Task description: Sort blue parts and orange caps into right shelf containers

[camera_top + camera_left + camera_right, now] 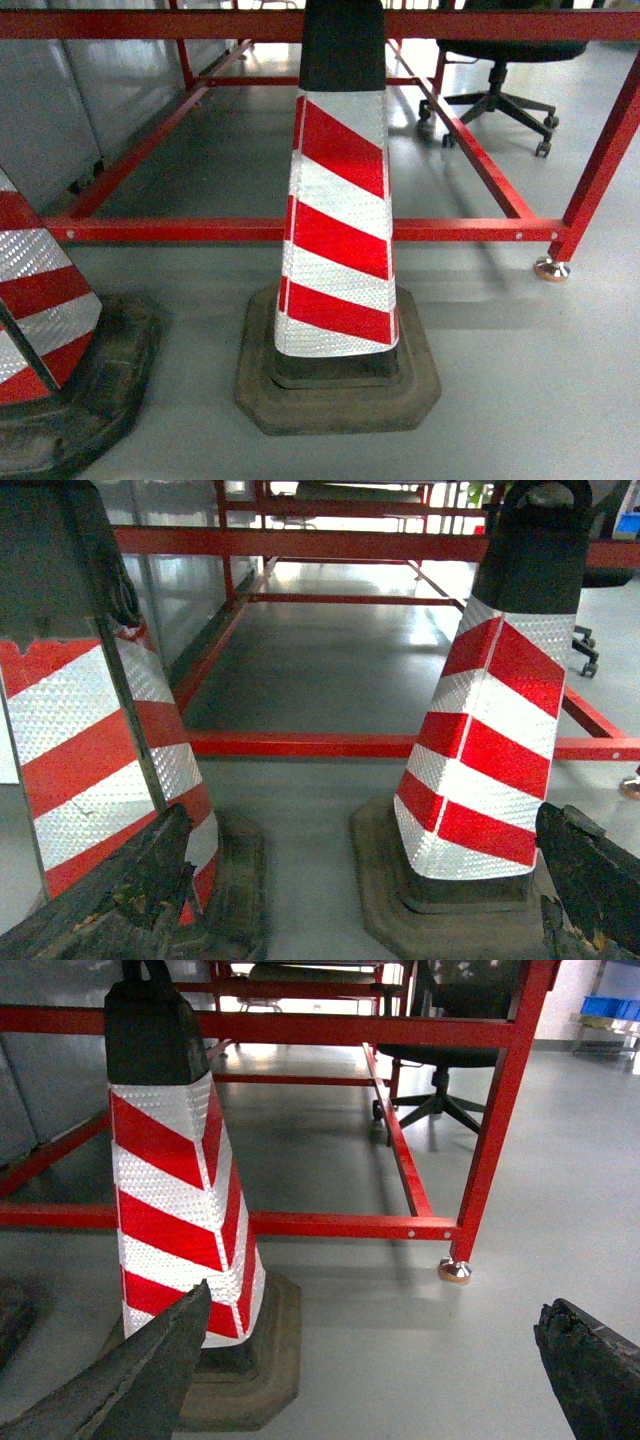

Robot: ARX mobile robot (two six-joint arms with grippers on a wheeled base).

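Note:
No blue parts or orange caps show in any view. Far off at the top right of the right wrist view are small bright-blue box shapes [610,1006], too small to tell whether they are the right shelf containers. My left gripper [365,825] is open, its dark fingers [140,880] spread wide above the floor between two traffic cones. The right gripper [375,1300] is open too, with part of a traffic cone and bare grey floor between its fingers [150,1370]. Neither gripper appears in the head view.
A red-and-white striped traffic cone [340,230] on a black base stands straight ahead, and a second cone [45,300] stands at the left. Behind them runs a low red steel frame [300,230] with a foot [552,268]. An office chair [500,95] stands beyond.

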